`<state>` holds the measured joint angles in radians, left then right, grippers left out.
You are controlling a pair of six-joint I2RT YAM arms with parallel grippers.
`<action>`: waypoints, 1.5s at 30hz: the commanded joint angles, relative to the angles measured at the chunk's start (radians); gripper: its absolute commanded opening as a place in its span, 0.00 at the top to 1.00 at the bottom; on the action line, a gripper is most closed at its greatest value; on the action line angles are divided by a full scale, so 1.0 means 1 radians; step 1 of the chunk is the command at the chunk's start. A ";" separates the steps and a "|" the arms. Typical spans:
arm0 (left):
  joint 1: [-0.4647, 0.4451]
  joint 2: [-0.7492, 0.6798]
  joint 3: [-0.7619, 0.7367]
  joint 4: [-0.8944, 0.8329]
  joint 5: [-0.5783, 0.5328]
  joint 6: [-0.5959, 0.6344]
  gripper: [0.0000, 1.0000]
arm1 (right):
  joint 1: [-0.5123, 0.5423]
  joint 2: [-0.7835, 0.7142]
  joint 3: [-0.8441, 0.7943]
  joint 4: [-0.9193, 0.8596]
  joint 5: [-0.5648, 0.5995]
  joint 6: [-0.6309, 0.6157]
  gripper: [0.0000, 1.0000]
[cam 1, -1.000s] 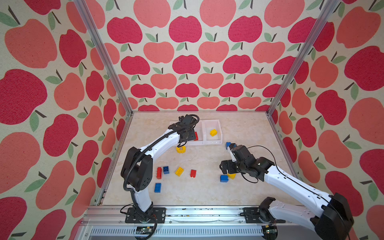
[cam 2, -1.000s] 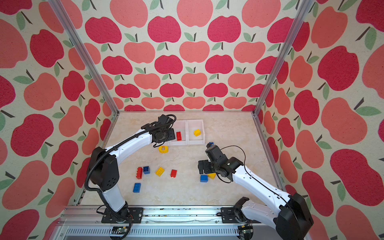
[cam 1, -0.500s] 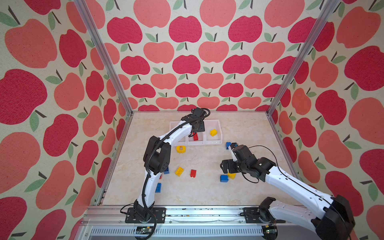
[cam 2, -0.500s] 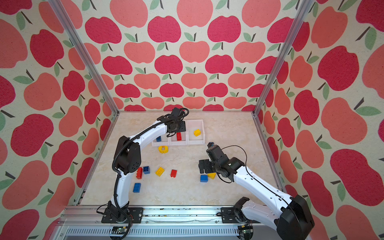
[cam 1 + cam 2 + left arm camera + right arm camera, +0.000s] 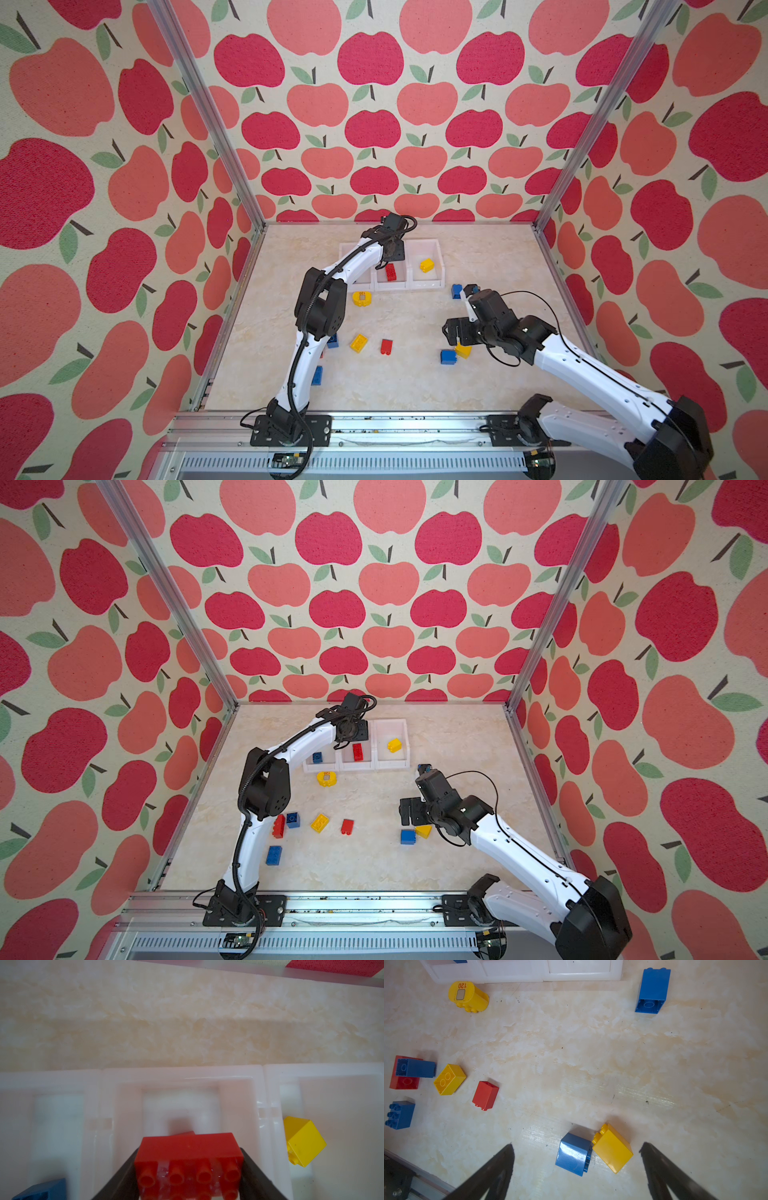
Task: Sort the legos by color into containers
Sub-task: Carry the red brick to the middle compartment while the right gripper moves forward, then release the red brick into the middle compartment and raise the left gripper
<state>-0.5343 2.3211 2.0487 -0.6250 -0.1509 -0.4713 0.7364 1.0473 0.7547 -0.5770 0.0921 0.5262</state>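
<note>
We find three joined white plastic open-top bins (image 5: 392, 765) in a row near the far edge of the marbled tabletop (image 5: 374, 866). Counting from the left edge, the first holds one small blue plastic brick (image 5: 317, 757), the middle one a red oblong plastic brick (image 5: 357, 752), and the third a tilted yellow square brick (image 5: 394, 745). Over the middle bin the left end effector (image 5: 189, 1150) is clenched on a red studded oblong brick (image 5: 187, 1145), with a black finger at each end. The right end effector (image 5: 576, 1146) hangs released, its fingers wide and empty. It is above a glossy blue square brick (image 5: 574, 1154) touching a yellow cube-shaped brick (image 5: 612, 1148), right of the tabletop's middle. Loose on the tabletop we count nine bricks: four blue, three yellow, two red. Besides that pair, a tall blue brick (image 5: 652, 991) lies just beside the bins' right end and a rounded yellow piece marked 120 (image 5: 468, 997) just in front of them. Toward the left edge sit a yellow oblong brick (image 5: 449, 1079), a small red brick (image 5: 485, 1095), a blue block (image 5: 415, 1068) just beside a flat red block (image 5: 403, 1081), and a blue studded brick (image 5: 399, 1114) nearest the front edge.
</note>
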 commanded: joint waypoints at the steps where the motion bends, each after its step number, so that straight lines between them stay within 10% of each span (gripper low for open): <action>1: 0.004 0.017 0.020 -0.022 -0.032 0.023 0.31 | -0.009 0.000 0.003 -0.024 0.007 -0.005 0.02; 25: -0.022 -0.166 -0.165 0.089 -0.018 0.014 0.14 | -0.029 0.023 0.025 -0.087 0.029 0.037 0.02; 45: -0.002 -0.648 -0.742 0.297 0.120 -0.112 0.04 | -0.049 0.091 0.034 -0.227 0.059 0.497 0.04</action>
<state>-0.5446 1.7237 1.3560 -0.3679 -0.0612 -0.5507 0.6971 1.1095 0.7815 -0.7616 0.1379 0.9360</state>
